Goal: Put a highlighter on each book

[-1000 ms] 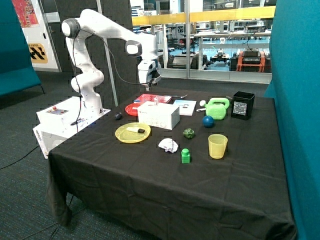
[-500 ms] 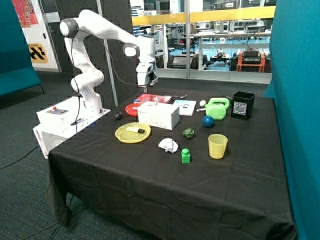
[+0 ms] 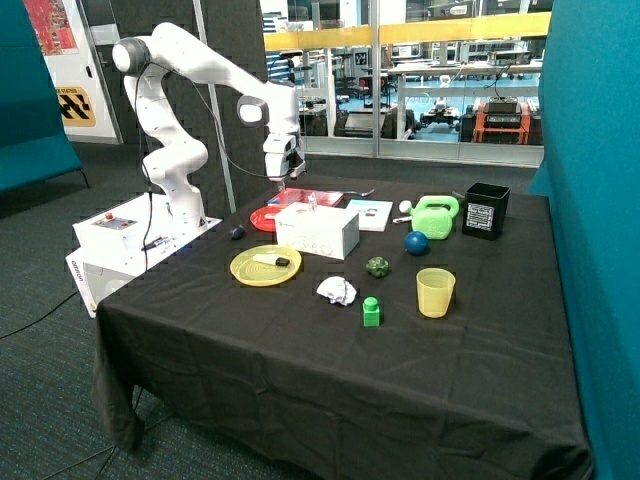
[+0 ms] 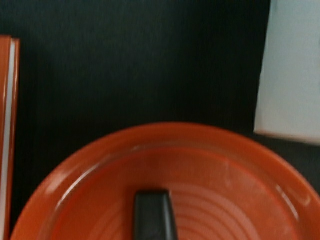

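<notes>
Black cloth covers the tabletop [image 3: 300, 350], and the white arm's hand [image 3: 283, 180] hangs above its far corner, over the round red plate [image 3: 263, 219]. Whether its fingers are spread or pressed together I cannot tell from where I stand. The wrist view looks straight down on the plate's rim [image 4: 100, 150], with a dark object [image 4: 154, 215] showing against the plate's middle, the edge of the red book [image 4: 7, 125] off to one side and a corner of the white box [image 4: 292, 70] at the other. The red book [image 3: 305, 197] lies flat behind the white box [image 3: 317, 229], with the white book [image 3: 368, 213] just beside it. A yellow plate [image 3: 265, 266] nearer the front carries a highlighter [image 3: 270, 260]. Neither book has a highlighter on it that I can see.
</notes>
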